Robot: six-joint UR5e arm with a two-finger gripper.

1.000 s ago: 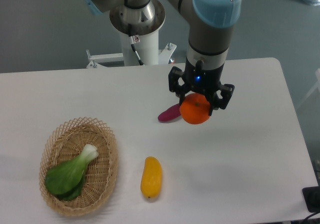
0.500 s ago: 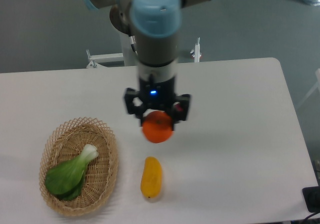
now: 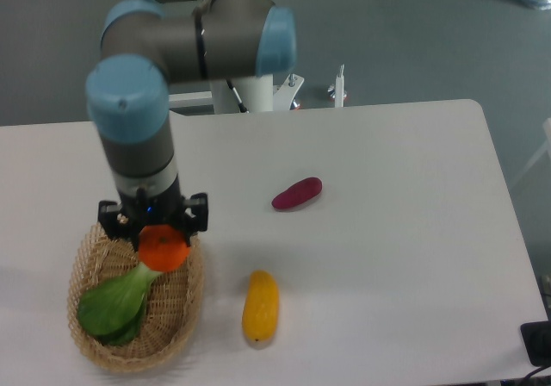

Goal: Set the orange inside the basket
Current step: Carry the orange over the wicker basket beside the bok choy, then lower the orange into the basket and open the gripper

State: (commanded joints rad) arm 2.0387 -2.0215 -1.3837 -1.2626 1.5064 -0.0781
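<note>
The orange (image 3: 164, 248) is a small round bright-orange fruit held in the air by my gripper (image 3: 155, 231), whose fingers are shut on it. It hangs over the upper part of the basket (image 3: 186, 304), an oval tan wicker basket at the table's front left. The arm comes down from above and hides the basket's far rim. A green leafy vegetable (image 3: 116, 302) with a white stalk lies inside the basket, just below the orange.
A yellow-orange elongated fruit (image 3: 260, 306) lies right of the basket near the front edge. A purple oblong vegetable (image 3: 297, 194) rests at mid-table. The robot's white base (image 3: 250, 89) stands at the back.
My gripper has carried the orange leftward and toward the front, from the table's middle to above the basket. The purple vegetable, partly hidden before, now shows in full.
</note>
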